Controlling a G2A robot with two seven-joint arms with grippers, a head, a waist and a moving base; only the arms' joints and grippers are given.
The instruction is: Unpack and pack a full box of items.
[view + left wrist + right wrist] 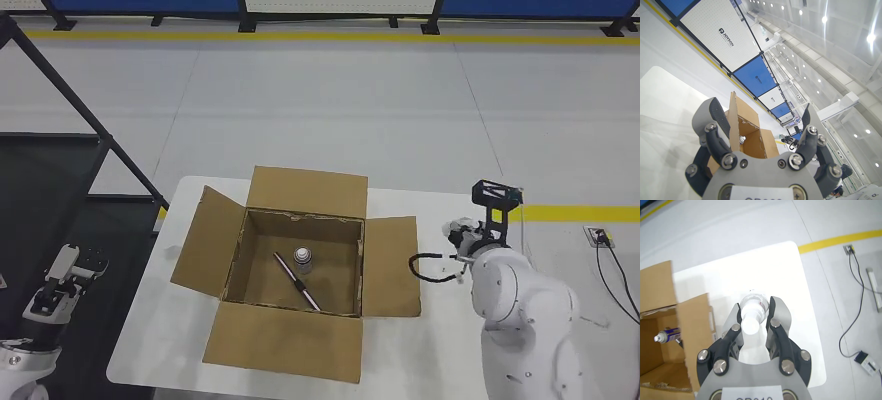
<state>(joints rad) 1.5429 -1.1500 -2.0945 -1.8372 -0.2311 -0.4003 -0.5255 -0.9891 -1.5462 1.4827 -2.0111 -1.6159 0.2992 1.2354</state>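
Note:
An open cardboard box [305,190] stands in the middle of the white table [440,345], all its flaps folded out. Inside it a spray can [303,258] stands upright beside a dark rod [297,281] lying on the bottom. Right of the box, over the table's right part, my right gripper [754,313] is shut on a clear bottle [753,303] with a white cap, held by its neck and shoulder. The spray can [666,336] also shows behind the box's right flap [694,321]. My left gripper [761,111] hangs open off the table's left edge, facing the box [750,117].
A black metal frame [100,140] slants past the table's left rear corner. On the floor to the right lie cables [857,279], a wall socket [848,249] and a small power unit [866,361]. Bare table [772,262] lies around the bottle.

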